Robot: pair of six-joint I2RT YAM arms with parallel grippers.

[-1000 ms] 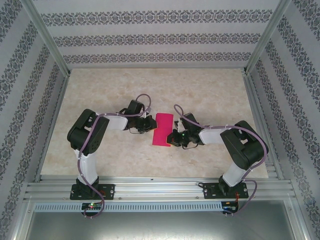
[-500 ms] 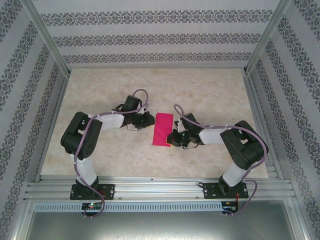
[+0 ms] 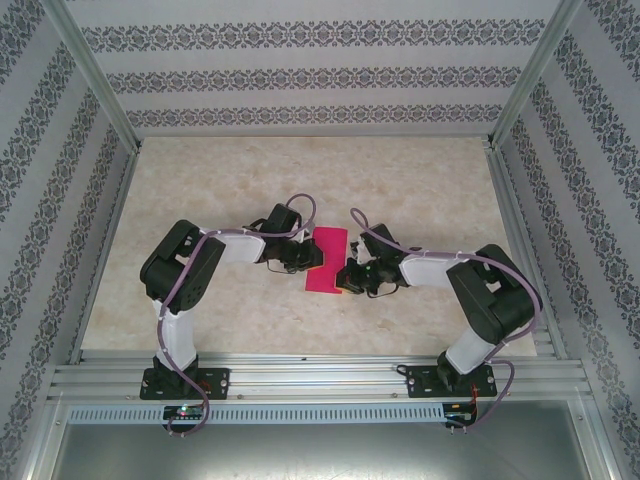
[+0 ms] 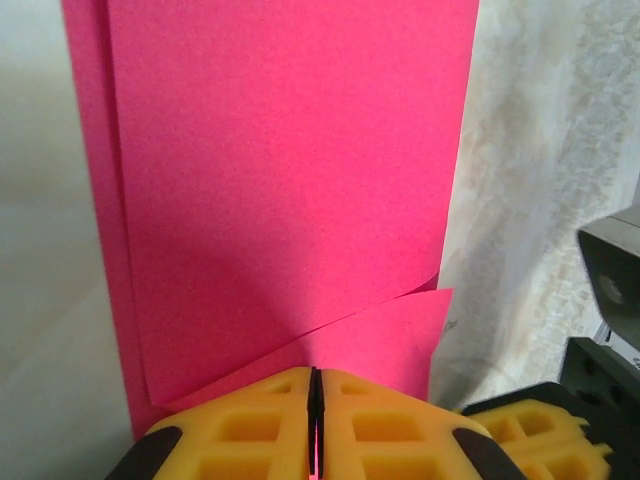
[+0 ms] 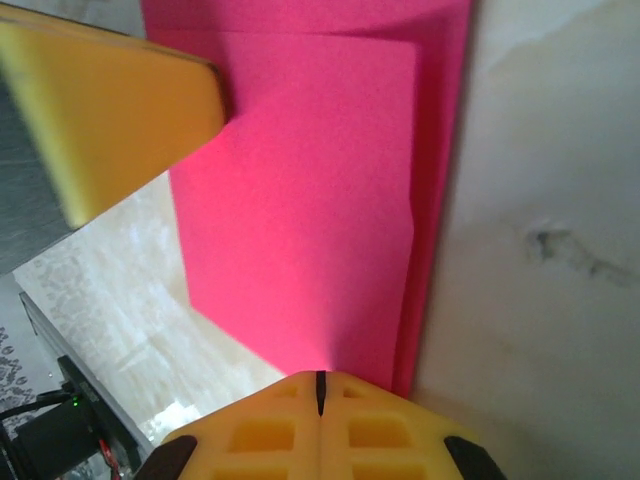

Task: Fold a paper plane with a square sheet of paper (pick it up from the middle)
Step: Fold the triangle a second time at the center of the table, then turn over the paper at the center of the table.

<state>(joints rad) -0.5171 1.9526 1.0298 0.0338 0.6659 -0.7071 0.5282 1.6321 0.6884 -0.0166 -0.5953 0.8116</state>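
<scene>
Item: square sheet of paper (image 3: 328,257), magenta-pink, lying doubled into a narrow strip with its two layers slightly offset along one long edge.
Location: flat on the tabletop (image 3: 420,190), between the two end effectors. It reaches straight ahead from each set of fingertips.
Left end effector (image 3: 311,258): clenched. In its wrist view (image 4: 313,376) a pink sliver sits in the seam between the yellow fingers (image 4: 255,420), but it rests on top of the sheet, pinching no layer. A corner flap folded on a slant lies just ahead of the tips.
Right end effector (image 3: 346,278): clenched, fingers pressed together (image 5: 320,378) against the opposite long edge of the sheet (image 5: 300,200). Whether any paper is caught between them cannot be told.
Stage (judged): an early fold, with no point or centre ridge formed yet.
Risk, layers parting: the left fingertips only rest on the top layer, so a pull could slide it off the other and spoil the alignment.
Risk, skewed crease: the edges are already offset, and pressing now would fix that error into every later fold.
Risk, tearing or crumpling: opposed pulls on thin paper could rip it.
Risk, collision: the two end effectors work very near each other across the strip.
</scene>
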